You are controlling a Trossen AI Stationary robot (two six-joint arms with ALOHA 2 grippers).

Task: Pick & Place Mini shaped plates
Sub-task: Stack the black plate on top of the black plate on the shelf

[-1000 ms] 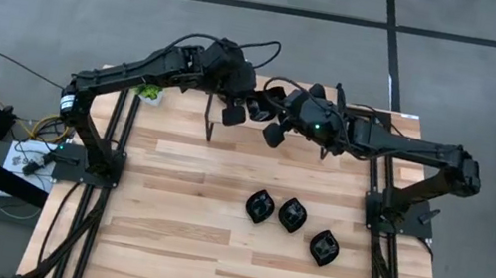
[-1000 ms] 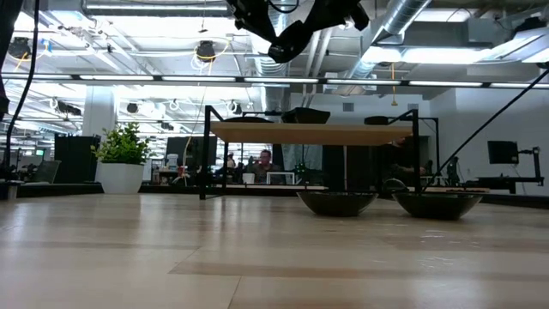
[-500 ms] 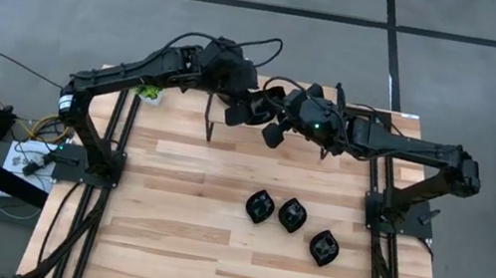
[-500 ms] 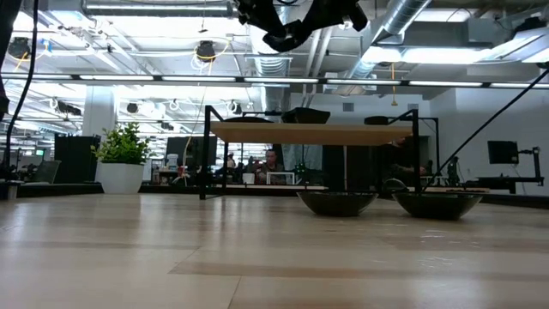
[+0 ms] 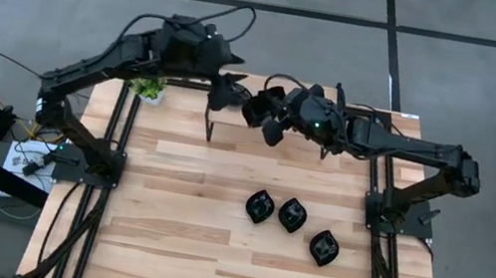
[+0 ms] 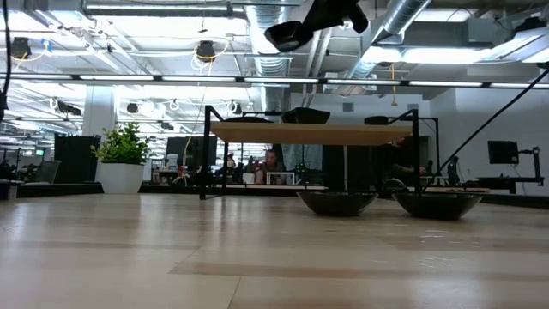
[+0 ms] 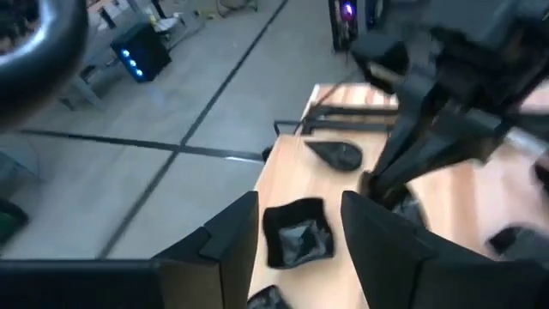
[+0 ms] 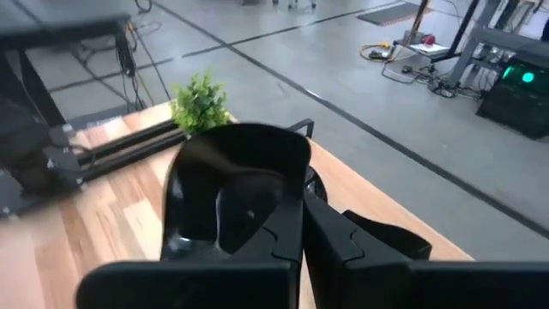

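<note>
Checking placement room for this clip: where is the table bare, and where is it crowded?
Bare: the table's left half and front strip, beside the three plates right of centre. Crowded: the back edge, with the shelf, plant and both end effectors.

Seen from above, the wooden table lies bare across its near half and whole 9 o'clock side, giving open passage. 3 black plates sit in a row toward 4 o'clock. The raised shelf blocks 12 o'clock, the potted plant the 10 o'clock corner
</note>
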